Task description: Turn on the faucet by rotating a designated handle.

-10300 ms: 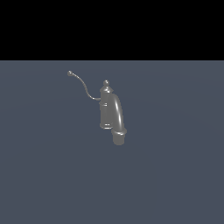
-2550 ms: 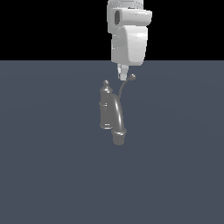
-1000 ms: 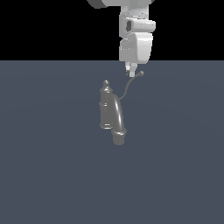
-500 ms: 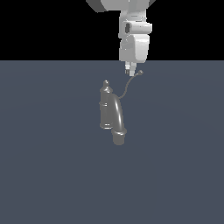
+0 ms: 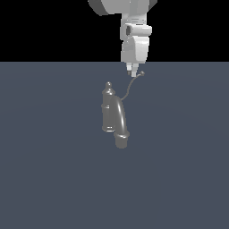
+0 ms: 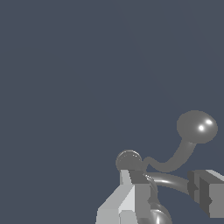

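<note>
The small grey faucet [image 5: 112,114] stands upright with its knob finial on top and its thick arched spout [image 5: 121,123] curving toward the camera. Its handle [image 5: 131,85], a thin S-curved lever, rises toward the exterior view's right and ends in a ball tip [image 5: 142,74]. My gripper [image 5: 133,71] hangs from above, just beside that ball tip on its left. In the wrist view the gripper [image 6: 168,190] is open, its fingers [image 6: 131,197] apart. The ball tip [image 6: 197,126] lies outside them, and the finial [image 6: 128,161] shows by one finger.
A flat dark grey-blue floor [image 5: 53,179] surrounds the faucet. The white arm [image 5: 134,40] comes down from above, behind the faucet.
Since the earliest frame the handle has swung from the exterior view's left to its right. Over the last second the gripper edged slightly left and the ball tip shifted slightly left with it.
</note>
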### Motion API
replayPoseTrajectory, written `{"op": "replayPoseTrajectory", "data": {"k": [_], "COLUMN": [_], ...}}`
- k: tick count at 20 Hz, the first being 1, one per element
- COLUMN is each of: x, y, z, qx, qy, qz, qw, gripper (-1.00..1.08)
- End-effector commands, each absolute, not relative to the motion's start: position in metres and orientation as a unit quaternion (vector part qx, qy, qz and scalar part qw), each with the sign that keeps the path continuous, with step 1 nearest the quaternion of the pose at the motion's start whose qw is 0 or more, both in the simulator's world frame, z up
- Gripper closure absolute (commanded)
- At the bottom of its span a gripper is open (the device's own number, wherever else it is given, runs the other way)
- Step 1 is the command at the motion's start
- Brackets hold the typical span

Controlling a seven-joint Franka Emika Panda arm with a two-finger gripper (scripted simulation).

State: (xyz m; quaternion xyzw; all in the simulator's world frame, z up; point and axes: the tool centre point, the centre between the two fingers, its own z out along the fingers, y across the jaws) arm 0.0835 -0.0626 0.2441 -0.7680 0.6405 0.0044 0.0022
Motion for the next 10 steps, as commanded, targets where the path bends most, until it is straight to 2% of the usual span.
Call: {"op": "replayPoseTrajectory", "data": {"k": [1,10], "x": [0.092,0.111], "y": [-0.075,-0.078], "z": [0.242,0.242], "qx": [-0.762,-0.759], "qy": [0.647,0.651], "qz": [0.001,0.0], "qw": [0.001,0.0], "gripper": [1.08,1.08]}}
